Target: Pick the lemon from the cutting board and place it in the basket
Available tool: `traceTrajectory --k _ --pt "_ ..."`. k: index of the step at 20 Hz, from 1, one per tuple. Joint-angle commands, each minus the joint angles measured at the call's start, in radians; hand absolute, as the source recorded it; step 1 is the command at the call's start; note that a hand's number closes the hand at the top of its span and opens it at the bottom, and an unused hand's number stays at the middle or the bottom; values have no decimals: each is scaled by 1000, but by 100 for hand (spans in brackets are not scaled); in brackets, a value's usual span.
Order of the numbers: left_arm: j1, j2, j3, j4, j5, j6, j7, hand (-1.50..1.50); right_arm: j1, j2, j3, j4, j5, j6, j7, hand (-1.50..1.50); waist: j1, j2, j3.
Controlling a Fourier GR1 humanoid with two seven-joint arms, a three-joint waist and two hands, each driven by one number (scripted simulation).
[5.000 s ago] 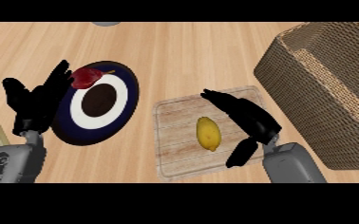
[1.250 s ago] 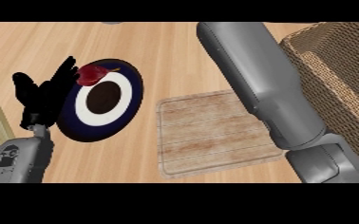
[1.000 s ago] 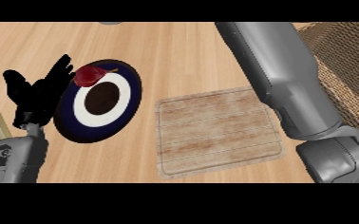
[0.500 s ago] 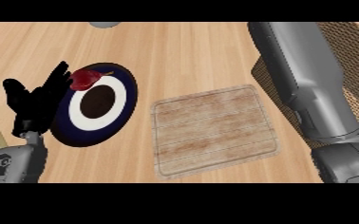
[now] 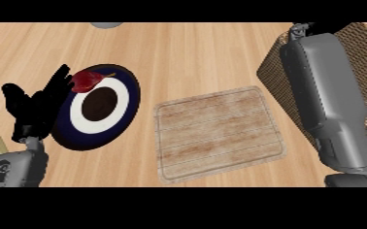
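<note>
Over the basket (image 5: 276, 68) we are reaching with our right forearm (image 5: 328, 97), its robot hand only partly seen; the cutting board (image 5: 219, 131) is lying bare, the lemon nowhere visible, and our left robot hand (image 5: 32, 107) is resting open.

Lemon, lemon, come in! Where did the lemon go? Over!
Lemon not in sight; cutting board bare. Right forearm stretched over the basket, its hand partly in view. Left hand open, resting beside the plate. Nothing in the way.
</note>
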Motion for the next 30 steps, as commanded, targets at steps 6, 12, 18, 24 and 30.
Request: traceTrajectory --k 6,12,18,24,30 --pt "31 1 2 0 -7 -15 -40 0 168 -46 -161 -114 53 -117 119 -150 11 7 0" --pt "42 4 23 -4 16 -34 -47 0 294 12 -168 -200 6 -122 -6 -150 15 5 0" --pt "-41 -9 6 -40 1 9 68 0 258 5 -190 -249 4 -176 -30 -150 16 3 0" --pt "-1 -17 16 20 -12 7 -29 0 308 45 -308 -521 2 -262 -7 -150 -16 -6 0" --pt "3 15 49 24 2 -7 -21 0 502 104 -342 -914 -120 -109 -42 -150 -22 -6 -1"
